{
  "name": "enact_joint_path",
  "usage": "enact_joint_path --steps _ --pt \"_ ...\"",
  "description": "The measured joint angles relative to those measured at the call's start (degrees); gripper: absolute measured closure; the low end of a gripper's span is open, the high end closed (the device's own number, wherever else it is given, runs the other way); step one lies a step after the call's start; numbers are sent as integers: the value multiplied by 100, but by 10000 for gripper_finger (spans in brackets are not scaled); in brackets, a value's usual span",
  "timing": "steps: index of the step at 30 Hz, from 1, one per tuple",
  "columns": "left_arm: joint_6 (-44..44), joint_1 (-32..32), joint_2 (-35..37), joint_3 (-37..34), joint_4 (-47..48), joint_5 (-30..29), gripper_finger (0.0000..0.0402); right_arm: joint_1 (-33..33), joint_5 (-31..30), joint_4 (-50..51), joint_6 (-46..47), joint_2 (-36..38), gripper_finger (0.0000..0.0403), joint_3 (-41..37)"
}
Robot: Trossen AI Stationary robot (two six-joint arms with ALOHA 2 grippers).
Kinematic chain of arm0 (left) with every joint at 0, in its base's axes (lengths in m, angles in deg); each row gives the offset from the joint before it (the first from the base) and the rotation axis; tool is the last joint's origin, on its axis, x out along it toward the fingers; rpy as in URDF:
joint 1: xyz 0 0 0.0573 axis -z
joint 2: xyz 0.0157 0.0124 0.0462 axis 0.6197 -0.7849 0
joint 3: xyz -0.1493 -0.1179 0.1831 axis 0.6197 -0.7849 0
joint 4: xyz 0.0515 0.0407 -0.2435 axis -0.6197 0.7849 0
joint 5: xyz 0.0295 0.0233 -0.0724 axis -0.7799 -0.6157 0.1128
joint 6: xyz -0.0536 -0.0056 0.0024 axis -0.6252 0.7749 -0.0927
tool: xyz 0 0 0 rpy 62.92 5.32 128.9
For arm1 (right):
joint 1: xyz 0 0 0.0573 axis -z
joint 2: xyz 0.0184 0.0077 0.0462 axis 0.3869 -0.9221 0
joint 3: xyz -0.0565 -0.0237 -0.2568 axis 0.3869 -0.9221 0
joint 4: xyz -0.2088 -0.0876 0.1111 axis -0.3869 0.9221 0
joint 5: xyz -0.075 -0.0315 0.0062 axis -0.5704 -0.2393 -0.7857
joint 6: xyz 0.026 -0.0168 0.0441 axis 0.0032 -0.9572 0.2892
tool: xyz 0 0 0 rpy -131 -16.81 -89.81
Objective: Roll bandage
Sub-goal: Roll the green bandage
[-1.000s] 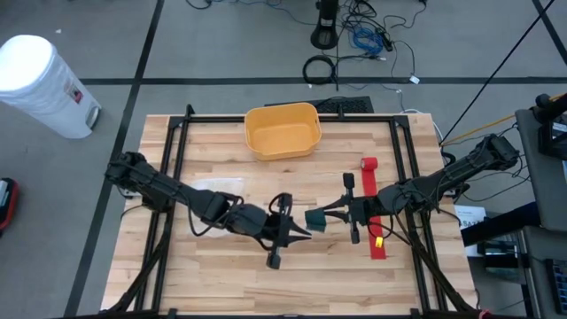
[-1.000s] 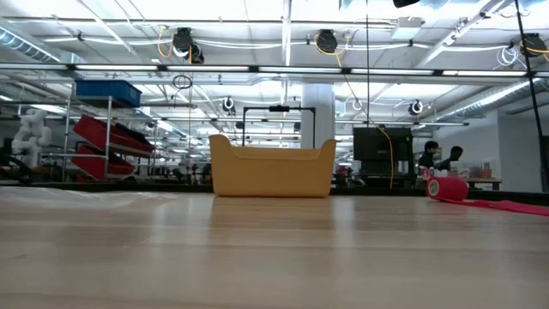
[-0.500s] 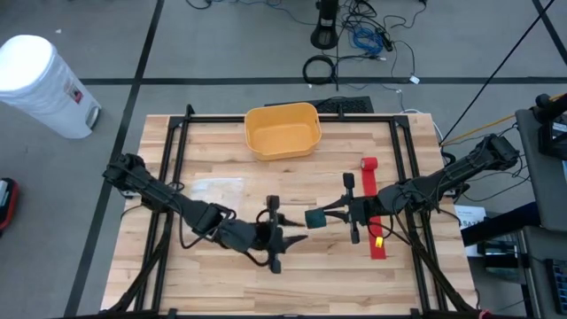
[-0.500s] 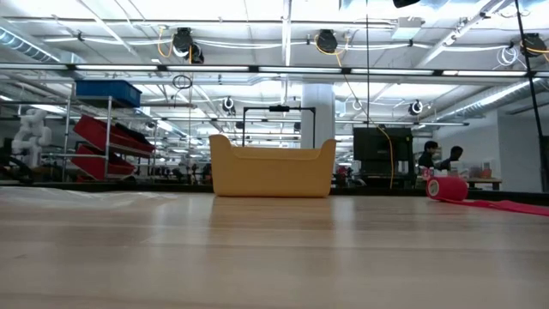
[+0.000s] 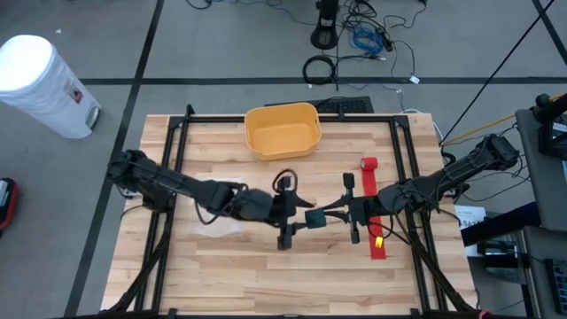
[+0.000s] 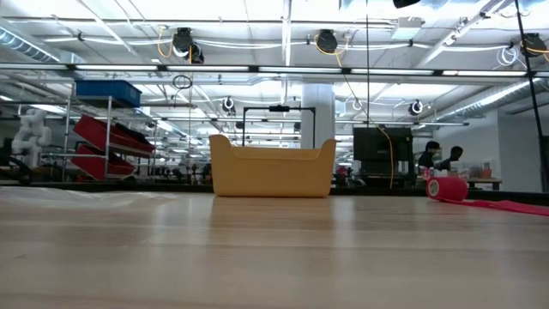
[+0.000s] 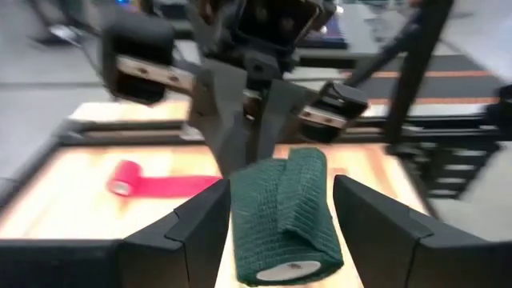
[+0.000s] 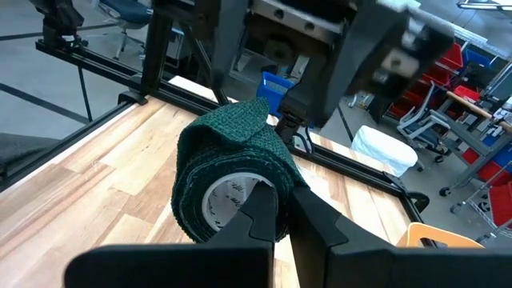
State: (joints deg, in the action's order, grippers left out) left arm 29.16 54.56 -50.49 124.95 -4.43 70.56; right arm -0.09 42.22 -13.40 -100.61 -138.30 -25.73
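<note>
Our right gripper (image 8: 276,210) is clamped on the rim of the green bandage roll (image 8: 232,180), one finger inside the white core and the other on the outer wraps, and it holds the roll up over the middle of the wooden table (image 5: 221,266). A loose tail of green cloth stands off the top of the roll. Our left gripper (image 7: 278,214) faces it with its fingers spread wide to either side of the same roll, touching nothing that we can see. In the high view the left gripper (image 5: 292,219) and the right gripper (image 5: 330,213) meet nose to nose with the green bandage roll (image 5: 315,219) between them.

We judge that we are mid-wind on the green bandage, at a regrasp. Next the left fingers need to close on the roll or its loose tail, squarely, so the wraps stay tight when we turn it.

Farther out, a red bandage roll (image 5: 369,164) lies on the table's right side with its strip (image 5: 376,239) unrolled, untouched. The yellow bin (image 5: 282,129) stands at the far edge.
</note>
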Motion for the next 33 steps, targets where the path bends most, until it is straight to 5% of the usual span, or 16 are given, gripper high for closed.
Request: enact_joint_path --steps 6,21,29,33 --pt "-108 -82 0 -1 65 711 173 0 2 0 2 0 392 0" --pt "383 482 0 -1 -45 1054 173 -2 2 0 2 0 392 0" --pt "1518 708 0 0 -276 -133 173 -2 2 -2 2 0 392 -2" --pt "2524 936 -111 2 -221 -266 173 -2 2 -2 -5 0 392 -2"
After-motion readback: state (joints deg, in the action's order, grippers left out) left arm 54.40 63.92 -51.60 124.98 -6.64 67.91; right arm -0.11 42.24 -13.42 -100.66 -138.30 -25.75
